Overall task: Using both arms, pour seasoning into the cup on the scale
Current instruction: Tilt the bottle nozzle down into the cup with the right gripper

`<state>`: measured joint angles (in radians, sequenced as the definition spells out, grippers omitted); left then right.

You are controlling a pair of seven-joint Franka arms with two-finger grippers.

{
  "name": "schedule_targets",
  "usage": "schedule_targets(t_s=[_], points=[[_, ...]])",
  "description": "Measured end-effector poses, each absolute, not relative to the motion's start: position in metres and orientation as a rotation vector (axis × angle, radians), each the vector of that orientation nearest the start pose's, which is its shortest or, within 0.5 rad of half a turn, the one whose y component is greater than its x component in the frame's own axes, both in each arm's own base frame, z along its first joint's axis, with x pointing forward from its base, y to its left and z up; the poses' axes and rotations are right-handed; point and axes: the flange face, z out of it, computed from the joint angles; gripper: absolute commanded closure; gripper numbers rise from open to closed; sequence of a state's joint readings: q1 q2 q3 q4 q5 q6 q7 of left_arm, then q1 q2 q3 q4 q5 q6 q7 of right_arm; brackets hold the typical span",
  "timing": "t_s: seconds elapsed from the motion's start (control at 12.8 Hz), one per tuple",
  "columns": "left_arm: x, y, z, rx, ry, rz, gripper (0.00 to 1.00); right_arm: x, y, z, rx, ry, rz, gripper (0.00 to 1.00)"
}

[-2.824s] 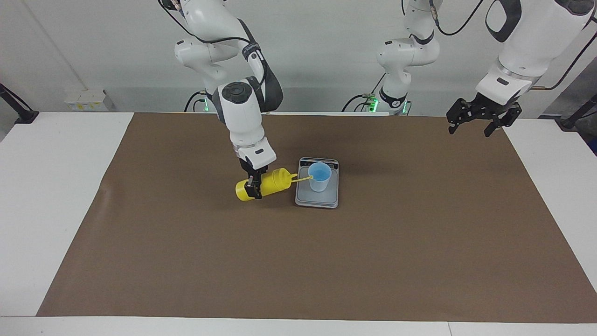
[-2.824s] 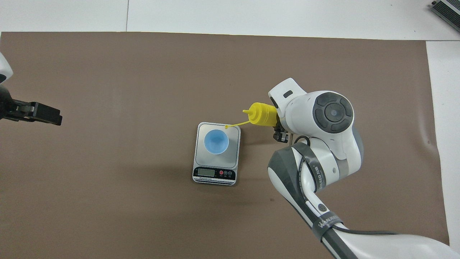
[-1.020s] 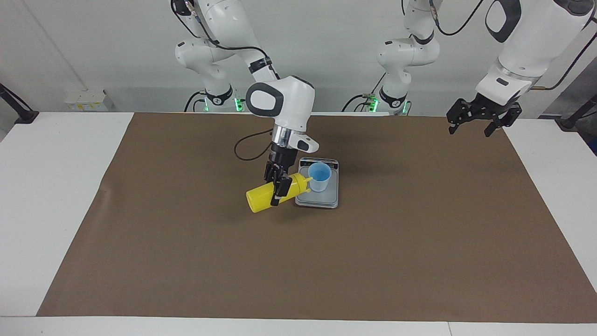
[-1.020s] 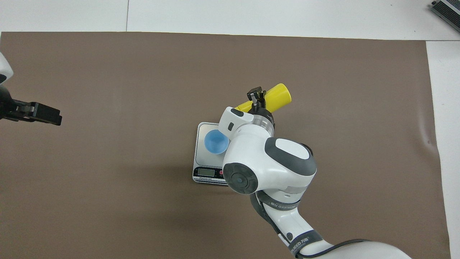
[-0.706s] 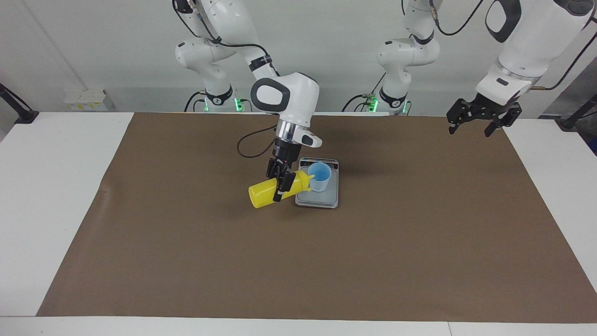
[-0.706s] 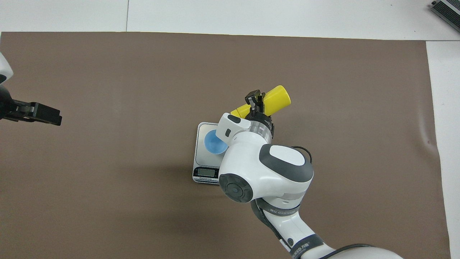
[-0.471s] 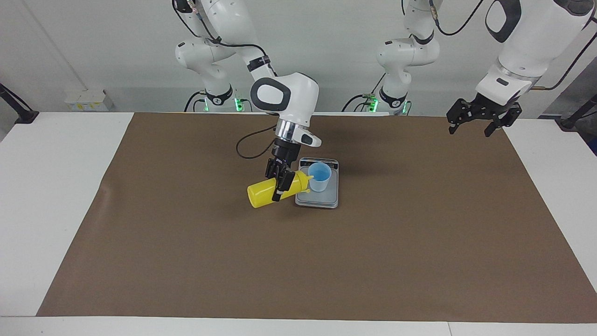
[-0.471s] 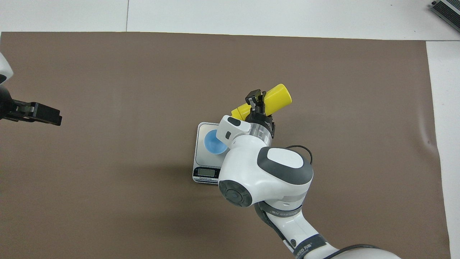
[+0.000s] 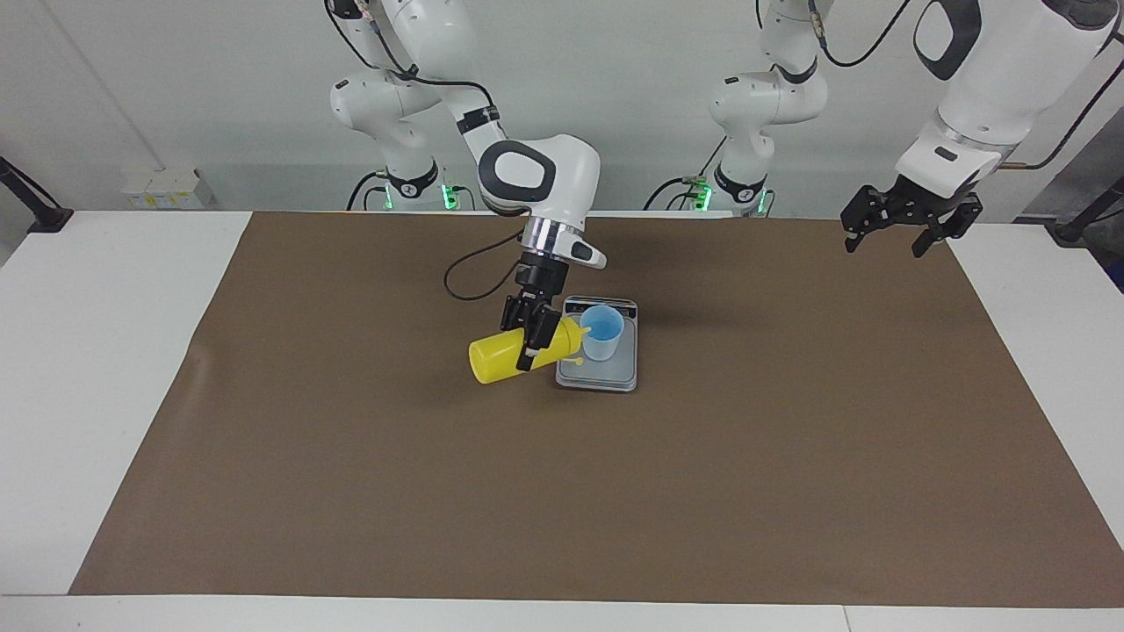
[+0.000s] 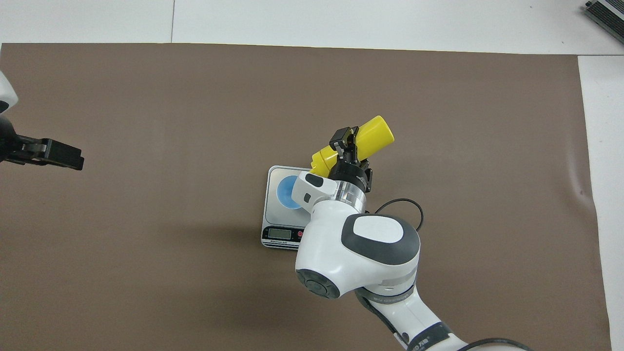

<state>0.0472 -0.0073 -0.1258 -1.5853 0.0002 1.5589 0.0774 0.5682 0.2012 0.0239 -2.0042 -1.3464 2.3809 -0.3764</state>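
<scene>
**Tilting bottle at the cup's rim, half the story under an arm**

Blocking much of the overhead view, the right arm's white wrist covers one side of the cup and part of the scale, so from above only part of the blue and the left side of the grey platform show. The nozzle of the seasoning bottle is hidden there too; just its yellow body and flat base stick out past the right gripper.

The cup stands upright on the scale, around the middle of the platform, clear of the dark display strip. Its inside looks plain blue in both views; whether anything lies in it cannot be made out. No stream from the bottle is visible.

What the facing view adds is the pouring end. There the bottle hangs clear of the brown mat, lying nearly level, its base toward the right arm's end of the table and its nozzle meeting the rim of the cup. The thin cap strap dangles below the neck, over the scale's edge. The right gripper comes down onto the bottle's middle, fingers pinching the yellow body from either side.

Over the mat's corner at the left arm's end of the table, the left gripper waits in the air with its fingers spread and nothing between them. From above, only its black tip shows at the frame's edge.
</scene>
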Motion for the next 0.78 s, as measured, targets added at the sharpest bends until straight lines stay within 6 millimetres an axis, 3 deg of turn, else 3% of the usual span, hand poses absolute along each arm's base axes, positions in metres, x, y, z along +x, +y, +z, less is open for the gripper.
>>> schedule_targets(t_s=[0.47,0.78], points=[[0.549,-0.043,0.621,-3.131,0.244,0.029,0.00,0.477,0.367,0.364,1.080,1.776,0.313,1.00],[0.549,-0.042,0.621,-3.132,0.235,0.027,0.00,0.470,0.370,0.359,1.008,1.758,0.298,1.00]])
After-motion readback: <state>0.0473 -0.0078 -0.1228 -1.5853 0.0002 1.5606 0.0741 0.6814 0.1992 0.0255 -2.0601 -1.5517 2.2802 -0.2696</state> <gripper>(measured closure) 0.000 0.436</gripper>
